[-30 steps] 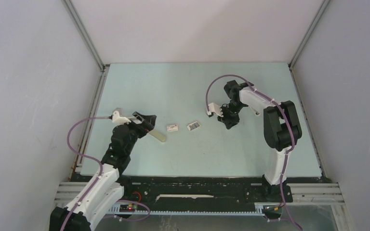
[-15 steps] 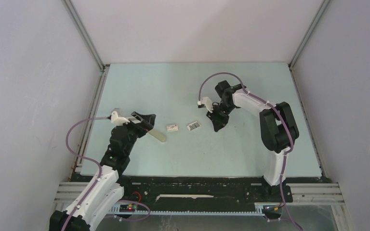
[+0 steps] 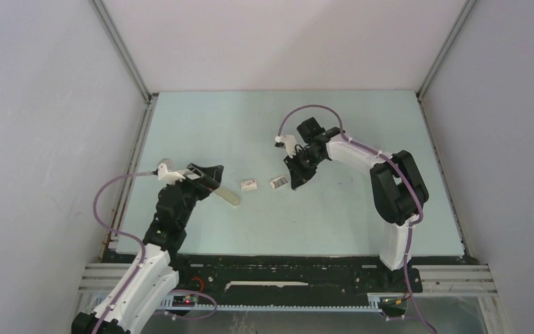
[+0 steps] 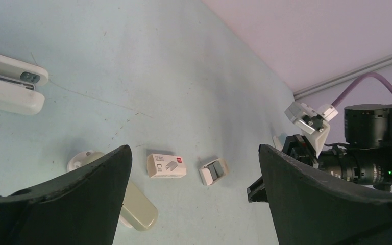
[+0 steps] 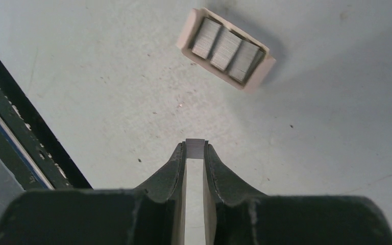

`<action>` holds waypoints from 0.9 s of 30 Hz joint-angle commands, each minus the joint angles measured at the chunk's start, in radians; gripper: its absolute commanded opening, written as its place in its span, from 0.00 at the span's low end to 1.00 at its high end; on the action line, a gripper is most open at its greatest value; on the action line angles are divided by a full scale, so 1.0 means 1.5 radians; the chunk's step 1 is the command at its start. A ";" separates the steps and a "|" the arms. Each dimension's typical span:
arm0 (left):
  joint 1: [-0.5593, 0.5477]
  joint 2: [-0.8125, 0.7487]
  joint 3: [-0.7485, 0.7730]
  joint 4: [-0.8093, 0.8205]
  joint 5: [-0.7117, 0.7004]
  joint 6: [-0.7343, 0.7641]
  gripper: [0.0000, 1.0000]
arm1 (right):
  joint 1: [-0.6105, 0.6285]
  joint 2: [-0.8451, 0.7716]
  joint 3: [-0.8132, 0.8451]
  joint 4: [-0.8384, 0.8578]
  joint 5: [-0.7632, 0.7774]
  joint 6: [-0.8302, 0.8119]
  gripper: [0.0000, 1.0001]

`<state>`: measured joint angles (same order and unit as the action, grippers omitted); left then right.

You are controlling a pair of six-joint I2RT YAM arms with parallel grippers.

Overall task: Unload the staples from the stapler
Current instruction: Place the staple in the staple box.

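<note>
Right gripper pinches staples beside an open box

The right gripper (image 5: 195, 151) is clamped on a short grey strip of staples (image 5: 195, 146), just right of the open box (image 5: 226, 48). The left gripper (image 3: 207, 175) is spread wide above the beige stapler (image 3: 228, 196), which lies left of the closed box (image 3: 249, 184).

Left arm (image 3: 170, 212) and right arm (image 3: 396, 188), both white shells over black joints. Purple cable (image 4: 370, 75) looping off each wrist, white camera bracket (image 4: 309, 116) there, matte black fingers (image 5: 176, 166) up front.
</note>
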<state>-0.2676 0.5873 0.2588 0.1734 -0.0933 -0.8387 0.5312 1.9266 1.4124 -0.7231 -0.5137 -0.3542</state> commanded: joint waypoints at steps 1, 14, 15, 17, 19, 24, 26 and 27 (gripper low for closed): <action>0.007 -0.016 -0.030 0.005 0.002 -0.013 1.00 | 0.028 -0.046 -0.004 0.055 -0.005 0.091 0.19; 0.007 -0.037 -0.042 0.001 0.005 -0.020 1.00 | 0.083 -0.018 0.007 0.097 0.021 0.168 0.19; 0.007 -0.038 -0.044 0.001 0.005 -0.021 1.00 | 0.085 -0.016 0.009 0.098 0.020 0.172 0.19; 0.006 -0.042 -0.045 -0.001 0.003 -0.021 1.00 | 0.086 -0.011 0.013 0.101 0.020 0.179 0.19; 0.007 -0.044 -0.046 -0.003 0.003 -0.023 1.00 | 0.086 -0.006 0.017 0.105 0.021 0.189 0.19; 0.007 -0.039 -0.045 -0.003 0.004 -0.022 1.00 | 0.087 0.005 0.037 0.106 0.021 0.206 0.19; 0.007 -0.036 -0.044 0.000 0.003 -0.022 1.00 | 0.087 0.007 0.042 0.107 0.020 0.210 0.19; 0.007 -0.034 -0.045 0.002 0.003 -0.021 1.00 | 0.087 0.007 0.043 0.109 0.020 0.213 0.19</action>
<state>-0.2676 0.5320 0.2077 0.1543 -0.0933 -0.8646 0.6506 1.9305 1.4273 -0.5865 -0.4870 -0.0738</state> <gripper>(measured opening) 0.996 0.195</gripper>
